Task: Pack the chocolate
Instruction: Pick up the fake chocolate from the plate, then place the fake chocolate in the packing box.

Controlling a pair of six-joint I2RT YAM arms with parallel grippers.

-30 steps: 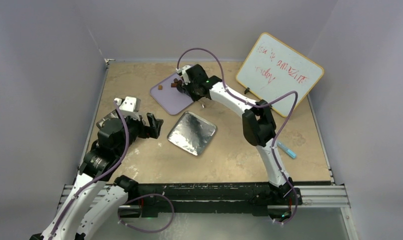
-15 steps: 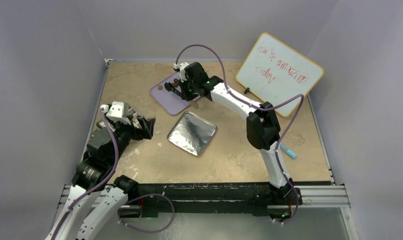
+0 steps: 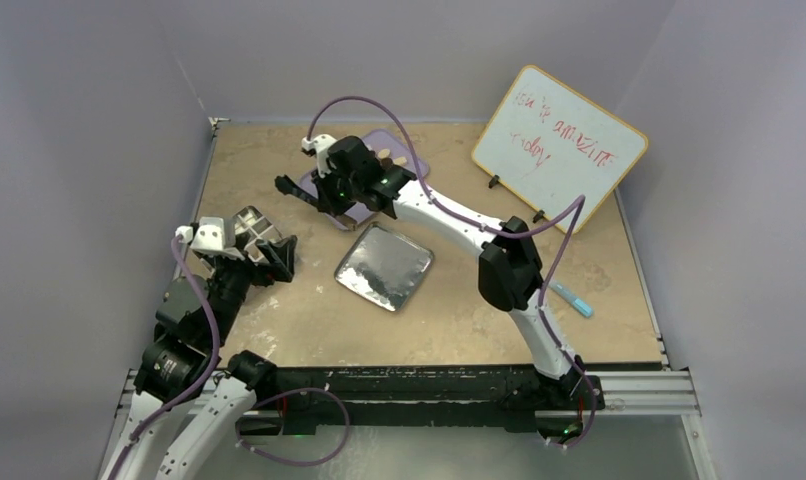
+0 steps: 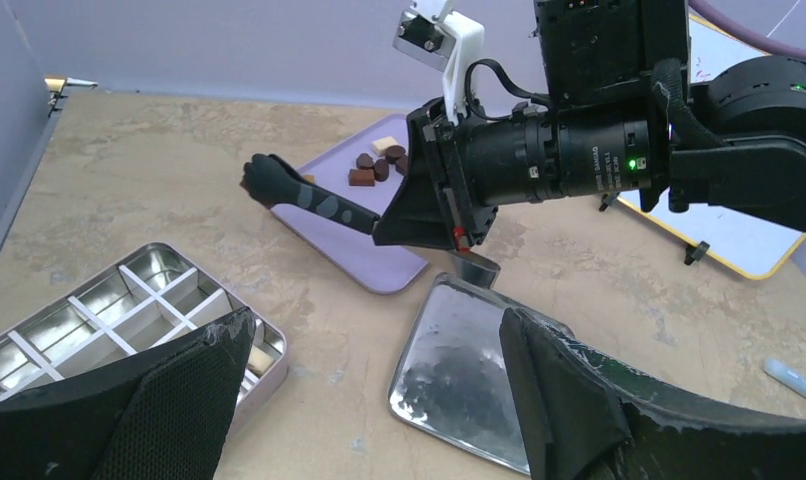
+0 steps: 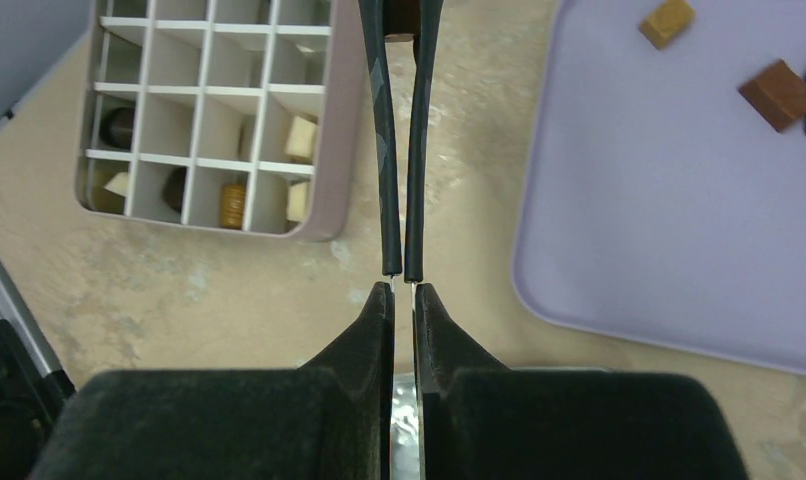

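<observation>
**Chocolate** (image 4: pixel 374 165): loose lumps, dark, caramel and cream, lie on the far part of the lilac tray (image 4: pixel 379 250). The tray sits at 12 o'clock from the foil square (image 3: pixel 384 265). In the right wrist view a caramel cube (image 5: pixel 666 20) and a brown one (image 5: pixel 779 95) lie on it. Further pieces already sit in cells of the divided tin box (image 5: pixel 341 120), among them a cream piece (image 5: pixel 299 138) and a caramel one (image 5: pixel 234 205). The box (image 3: pixel 249 222) stands at 9 o'clock from the foil.

**Change since a second ago:**
- The right arm has swung off the tray toward 9 o'clock, and the tongs it holds now reach past the tray's left edge toward the box.
- The left arm has drawn back toward 7 o'clock, so more of the box is uncovered.

**Right hand** (image 3: pixel 282 183): fingers pressed together along their length. A dark lump (image 5: pixel 401 18) shows pinched at the tips of the tongs, above bare table between tray and box.

**Left hand** (image 4: pixel 374 325): fingers spread wide, holding nothing and touching nothing. It hovers over the table near the box and faces the foil.

**Also present:** a whiteboard (image 3: pixel 559 145) with red writing at 2 o'clock, and a blue marker (image 3: pixel 576 300) at 3 o'clock from the foil.
</observation>
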